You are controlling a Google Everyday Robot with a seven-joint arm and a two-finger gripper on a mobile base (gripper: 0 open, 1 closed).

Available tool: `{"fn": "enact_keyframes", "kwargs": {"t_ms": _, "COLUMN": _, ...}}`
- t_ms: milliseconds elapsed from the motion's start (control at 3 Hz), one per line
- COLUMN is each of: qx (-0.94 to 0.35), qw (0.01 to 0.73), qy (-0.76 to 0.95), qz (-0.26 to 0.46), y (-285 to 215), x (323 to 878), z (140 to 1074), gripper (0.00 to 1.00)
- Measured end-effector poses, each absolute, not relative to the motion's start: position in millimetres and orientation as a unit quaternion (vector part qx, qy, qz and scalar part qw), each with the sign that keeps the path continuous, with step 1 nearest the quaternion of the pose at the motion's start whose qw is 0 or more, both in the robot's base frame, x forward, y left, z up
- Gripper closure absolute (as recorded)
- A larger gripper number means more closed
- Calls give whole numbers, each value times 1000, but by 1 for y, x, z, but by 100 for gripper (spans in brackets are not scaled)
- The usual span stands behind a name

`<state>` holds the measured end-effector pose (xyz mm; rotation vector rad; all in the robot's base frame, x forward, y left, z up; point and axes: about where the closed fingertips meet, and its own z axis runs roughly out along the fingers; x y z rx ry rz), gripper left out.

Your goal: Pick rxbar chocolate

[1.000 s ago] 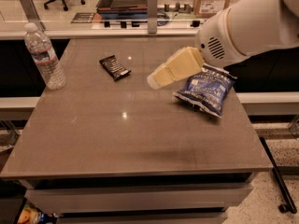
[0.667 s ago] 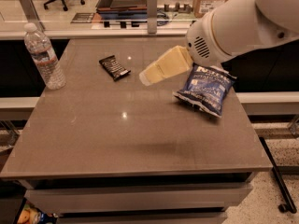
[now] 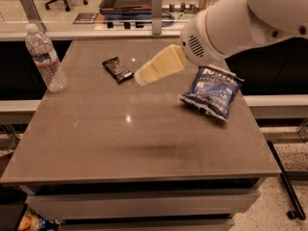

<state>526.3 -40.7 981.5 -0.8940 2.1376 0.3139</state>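
Above the tabletop [image 3: 144,143], the gripper [image 3: 140,76], its state impossible to tell, hovers beside the chocolate bar [image 3: 117,69]; an off-centre descent could shove it.

The brown table [image 3: 144,143] carries a water bottle [image 3: 47,59], rxbar chocolate [image 3: 117,69] and chip bag [image 3: 211,90]; gripper [image 3: 142,76] hovers above.

The cream-yellow gripper [image 3: 143,75], upper centre of the frame, sits just right of the black, pale-lettered rxbar chocolate [image 3: 117,69]. The chip bag [image 3: 211,91] is blue with white print; the worktop [image 3: 120,143] grey-brown.
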Motion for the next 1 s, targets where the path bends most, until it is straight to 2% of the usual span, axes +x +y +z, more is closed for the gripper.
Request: {"fn": "enact_keyframes", "kwargs": {"t_ms": 1000, "qx": -289, "qw": 433, "qy": 835, "qz": 177, "y": 61, "x": 563, "z": 955, "gripper": 0}}
